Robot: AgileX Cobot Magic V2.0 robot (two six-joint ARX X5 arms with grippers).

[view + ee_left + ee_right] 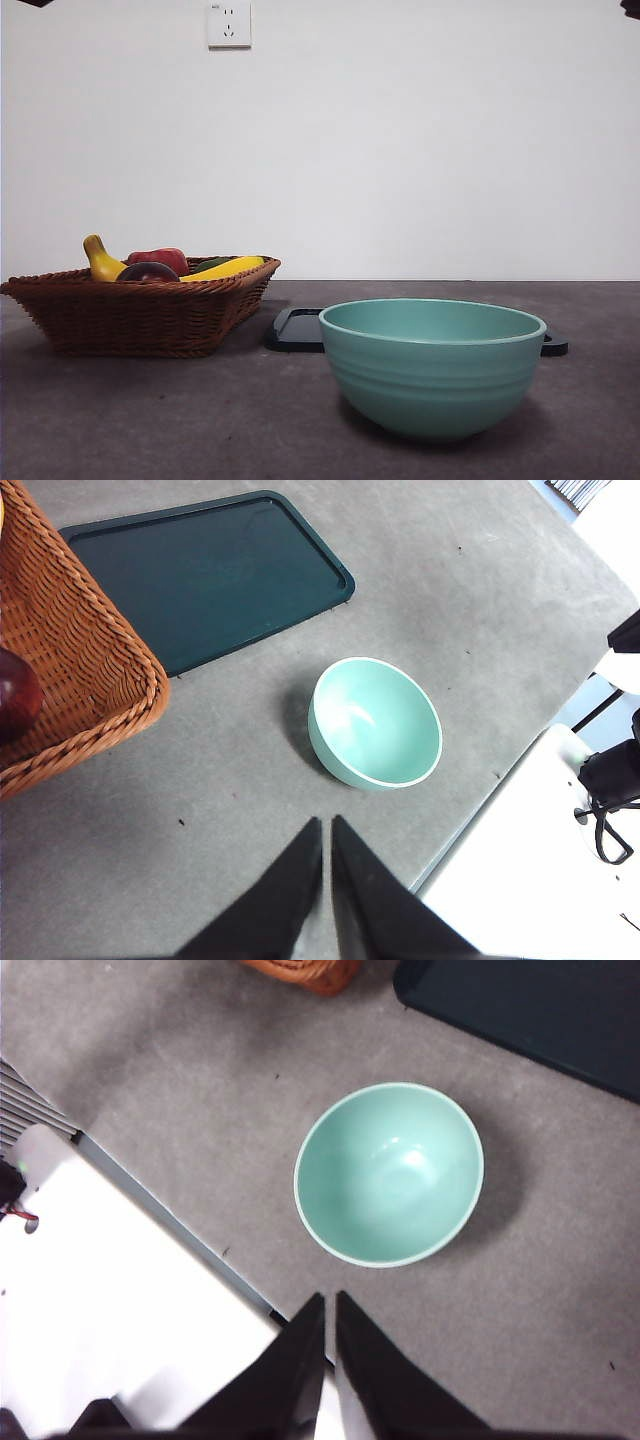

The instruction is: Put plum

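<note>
The plum (pixel 148 271), dark maroon and glossy, lies in the brown wicker basket (pixel 140 310) at the left, between a banana and a brighter red fruit. The left wrist view catches the plum (pixel 14 696) just inside the basket's rim (pixel 110 670). My left gripper (pixel 327 828) is shut and empty, high above the table near the teal bowl (pixel 375 722). My right gripper (pixel 329 1302) is also shut and empty, high above the table's edge beside the same bowl (pixel 390 1173). Both arms show in the front view only as dark tips at the top corners.
The teal bowl (pixel 432 365) stands empty at front right of centre. A flat dark tray (pixel 298 330) lies behind it, beside the basket. Two yellow bananas (pixel 101 262), a red fruit (pixel 162 258) and something green share the basket. White equipment (pixel 110 1290) borders the table.
</note>
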